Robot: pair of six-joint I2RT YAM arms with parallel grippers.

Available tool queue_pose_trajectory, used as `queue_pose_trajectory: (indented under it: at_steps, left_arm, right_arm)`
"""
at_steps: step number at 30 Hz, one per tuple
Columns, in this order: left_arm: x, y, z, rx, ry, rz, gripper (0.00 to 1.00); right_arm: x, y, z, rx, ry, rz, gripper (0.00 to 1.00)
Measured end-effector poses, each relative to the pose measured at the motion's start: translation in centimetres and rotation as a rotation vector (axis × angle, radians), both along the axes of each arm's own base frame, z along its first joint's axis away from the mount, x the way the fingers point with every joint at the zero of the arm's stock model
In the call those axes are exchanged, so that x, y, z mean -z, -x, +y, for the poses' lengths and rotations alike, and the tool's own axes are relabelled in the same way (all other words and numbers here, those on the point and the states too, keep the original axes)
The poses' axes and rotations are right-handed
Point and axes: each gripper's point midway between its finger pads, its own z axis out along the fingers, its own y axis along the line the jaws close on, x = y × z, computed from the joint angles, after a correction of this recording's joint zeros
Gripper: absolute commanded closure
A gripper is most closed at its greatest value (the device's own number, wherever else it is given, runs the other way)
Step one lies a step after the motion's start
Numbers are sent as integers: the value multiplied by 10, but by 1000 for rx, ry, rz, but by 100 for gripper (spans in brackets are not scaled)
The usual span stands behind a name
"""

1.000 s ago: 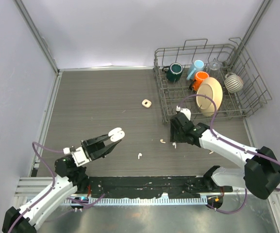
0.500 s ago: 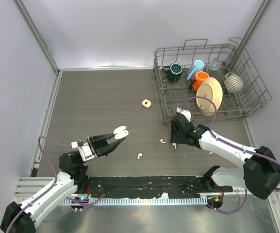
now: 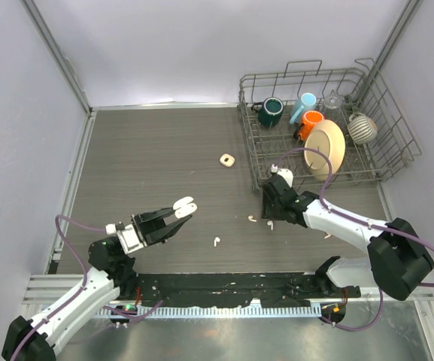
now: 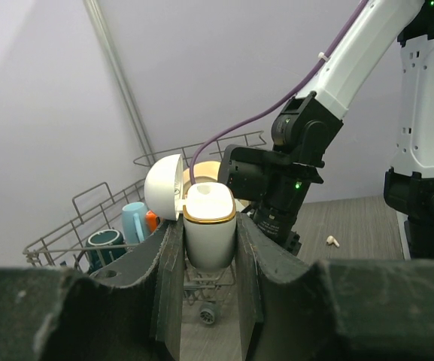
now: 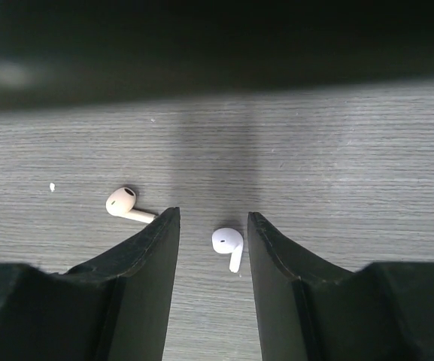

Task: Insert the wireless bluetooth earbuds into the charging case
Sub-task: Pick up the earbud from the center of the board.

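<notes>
My left gripper point(image 3: 179, 211) is shut on an open white charging case point(image 3: 184, 204) with a gold rim and holds it above the table; the left wrist view shows the case point(image 4: 210, 226) between the fingers, its lid point(image 4: 164, 188) swung to the left. My right gripper point(image 3: 270, 216) is open and low over the table. In the right wrist view a white earbud point(image 5: 229, 242) lies on the table between its jaws point(image 5: 213, 219), untouched. A cream earbud point(image 5: 122, 203) lies just left of them. Two more earbuds lie apart point(image 3: 217, 241) point(image 3: 327, 235).
A second small cream case point(image 3: 227, 159) lies at mid table. A wire dish rack point(image 3: 367, 162) at the back right holds mugs, a cup, a plate and a glass. Grey walls close the table on three sides.
My left gripper has shifted slightly with the case, staying above the table. My right gripper has edged a little left and settled over the white earbud.
</notes>
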Motion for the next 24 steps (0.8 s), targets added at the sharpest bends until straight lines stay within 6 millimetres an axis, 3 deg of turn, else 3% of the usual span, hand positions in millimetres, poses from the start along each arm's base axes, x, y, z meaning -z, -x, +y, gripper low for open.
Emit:
queue_pose_trajectory:
  at_steps: [9, 13, 24]
  left_arm:
    - [-3, 3, 2, -1, 8, -11, 100]
    - [-2, 2, 2, -1, 4, -6, 100]
    - [-2, 3, 2, -2, 5, -7, 100]
  right_arm:
    - [-2, 0, 1, -1, -8, -4, 46]
    - [-7, 9, -1, -14, -33, -6, 45]
    - [-48, 15, -1, -29, -160, -146, 45]
